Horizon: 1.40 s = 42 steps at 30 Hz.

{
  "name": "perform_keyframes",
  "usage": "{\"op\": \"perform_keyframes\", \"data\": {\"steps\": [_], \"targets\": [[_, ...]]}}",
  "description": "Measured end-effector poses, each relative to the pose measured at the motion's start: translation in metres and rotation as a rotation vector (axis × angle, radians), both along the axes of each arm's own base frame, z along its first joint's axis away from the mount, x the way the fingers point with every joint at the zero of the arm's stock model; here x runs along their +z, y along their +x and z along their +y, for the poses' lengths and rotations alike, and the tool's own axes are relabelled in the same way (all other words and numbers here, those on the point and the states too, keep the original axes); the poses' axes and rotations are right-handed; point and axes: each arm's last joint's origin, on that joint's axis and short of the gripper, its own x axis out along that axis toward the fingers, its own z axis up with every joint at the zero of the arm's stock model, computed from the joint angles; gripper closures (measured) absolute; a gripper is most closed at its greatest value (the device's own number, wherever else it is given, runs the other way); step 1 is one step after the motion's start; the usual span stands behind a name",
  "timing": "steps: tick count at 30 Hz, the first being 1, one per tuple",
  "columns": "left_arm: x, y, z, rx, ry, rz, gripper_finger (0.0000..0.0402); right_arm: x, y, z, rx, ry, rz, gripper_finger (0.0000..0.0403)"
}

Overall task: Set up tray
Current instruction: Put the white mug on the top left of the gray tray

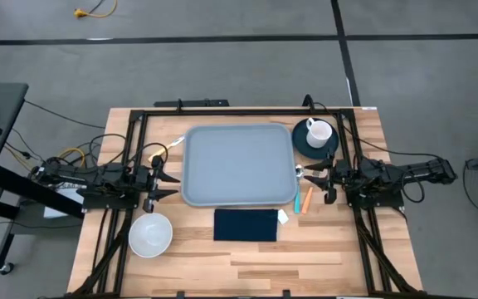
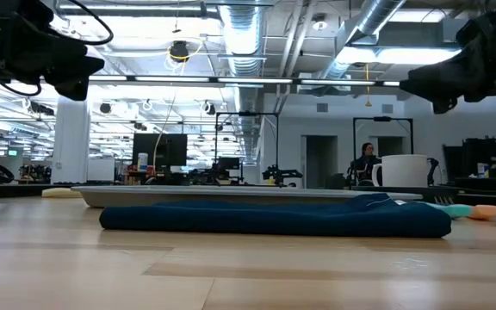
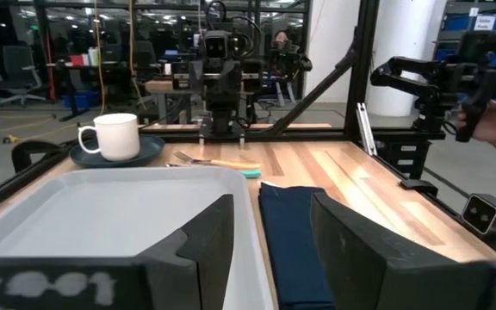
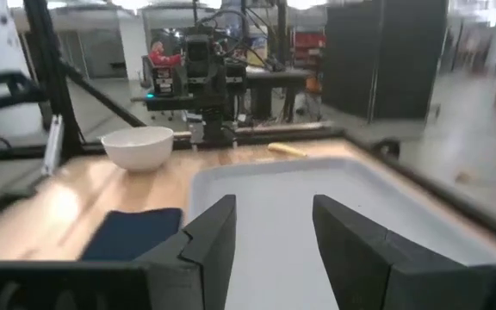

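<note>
Both arms waited at the tray's short ends, nothing yet placed.

The tray [image 1: 237, 163] lay bare mid-table; left gripper [image 1: 163, 184] and right gripper [image 1: 312, 176] stood part-open, holding nothing. Best next: lift the cup [image 1: 319, 131] with its saucer [image 1: 302, 143] level, then set them inside the rim.

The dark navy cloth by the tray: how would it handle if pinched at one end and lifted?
The dark navy rectangular cloth lies flat and folded with soft rumpled edges, so it probably droops and may unfold. It looks light, likely sliding on the smooth wooden table when pushed rather than tipping.
</note>
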Motion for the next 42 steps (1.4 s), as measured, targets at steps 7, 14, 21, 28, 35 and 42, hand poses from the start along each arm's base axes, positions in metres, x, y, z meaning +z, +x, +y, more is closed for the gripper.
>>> {"op": "perform_keyframes", "data": {"steps": [7,14,21,28,35,42], "targets": [[0.007,0.0,0.003,0.102,0.05,-0.088,0.0258,0.019,-0.002,0.0,-0.004,-0.024,-0.196,0.0253],[0.016,-0.002,0.007,0.235,0.059,-0.166,0.0258,0.039,-0.008,0.0,0.005,0.013,-0.407,0.0253],[0.027,-0.005,0.008,0.264,0.074,-0.267,0.0258,0.053,-0.011,-0.001,0.011,0.08,-0.427,0.0253],[0.029,-0.005,0.006,0.196,0.04,-0.284,0.0258,0.079,-0.018,-0.012,-0.309,0.026,-0.077,0.0253],[0.053,-0.005,0.01,0.272,0.064,-0.216,0.0258,0.119,-0.014,-0.021,-0.472,-0.018,0.118,0.0253],[0.049,0.019,0.011,0.319,0.038,-0.032,0.0258,0.143,0.011,-0.038,-0.628,-0.046,0.506,0.0253]]}}
